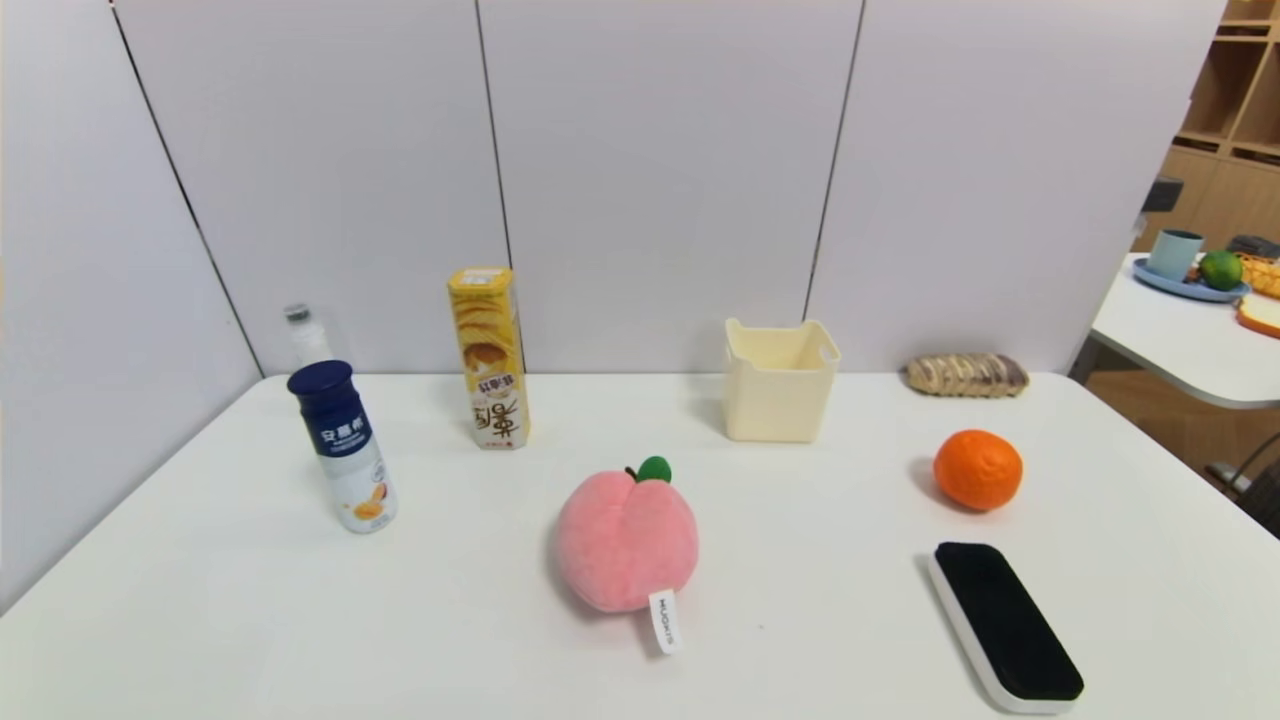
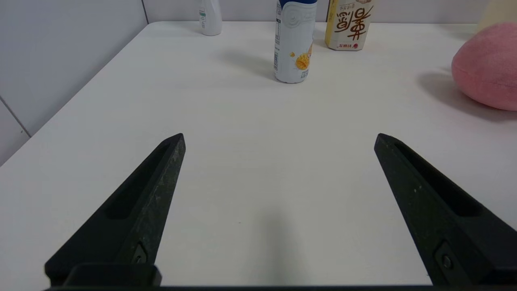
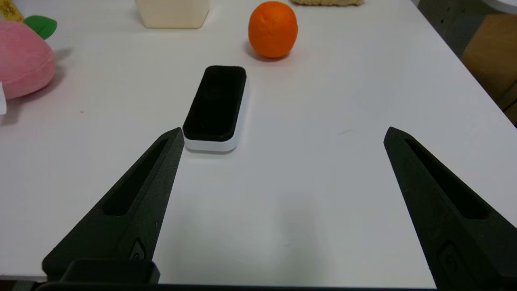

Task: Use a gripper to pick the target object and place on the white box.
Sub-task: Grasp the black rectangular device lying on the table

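Observation:
The target object, a flat eraser (image 1: 1005, 622) with black felt top and white base, lies at the front right of the table; it also shows in the right wrist view (image 3: 215, 104). The white box (image 1: 780, 379) stands open-topped near the back wall, its lower wall (image 3: 173, 14) showing in the right wrist view. My right gripper (image 3: 282, 133) is open and empty, well above the table, with the eraser just ahead of one fingertip. My left gripper (image 2: 279, 137) is open and empty over bare table at the left. Neither arm shows in the head view.
An orange (image 1: 978, 469) sits between eraser and box. A pink plush peach (image 1: 626, 540) lies mid-table. A yogurt bottle (image 1: 343, 449), a yellow snack carton (image 1: 488, 357), a clear bottle (image 1: 305, 336) and a bread loaf (image 1: 966, 375) stand farther back. The table edge (image 3: 444, 52) is right of the eraser.

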